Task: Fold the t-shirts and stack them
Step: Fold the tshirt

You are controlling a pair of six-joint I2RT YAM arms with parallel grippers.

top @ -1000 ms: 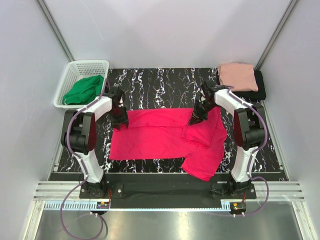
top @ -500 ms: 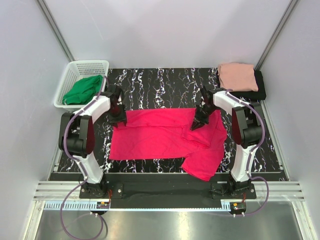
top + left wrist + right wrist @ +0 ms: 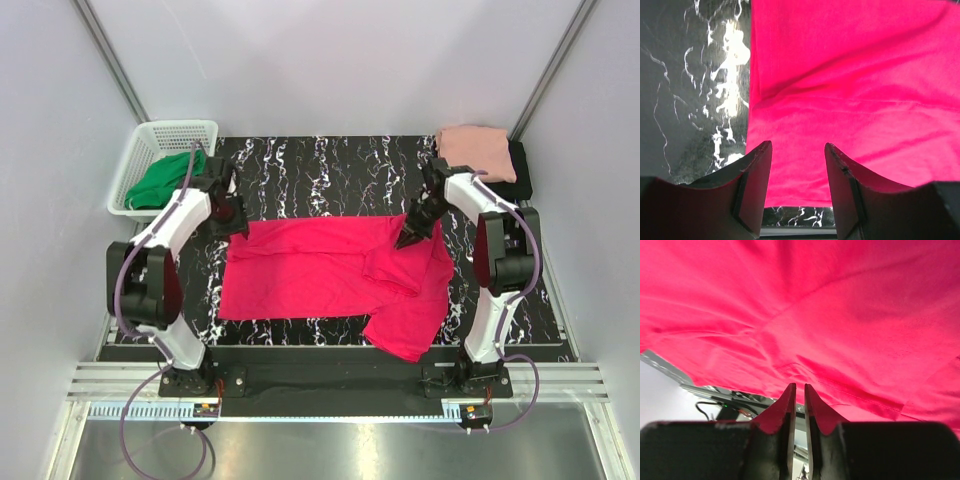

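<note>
One crimson-pink t-shirt lies spread on the table, with its right side folded over. It is thin, soft and light, and I think it will sag and wrinkle, so I would take it at the hems and corners. My left gripper is spread above the left edge and holds nothing. My right gripper is almost pressed together above the folded part on the right; whether cloth is between, I cannot tell.

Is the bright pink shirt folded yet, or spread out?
Mostly spread. The pink shirt lies flat across the table, with only one flap doubled over near its right end.
</note>
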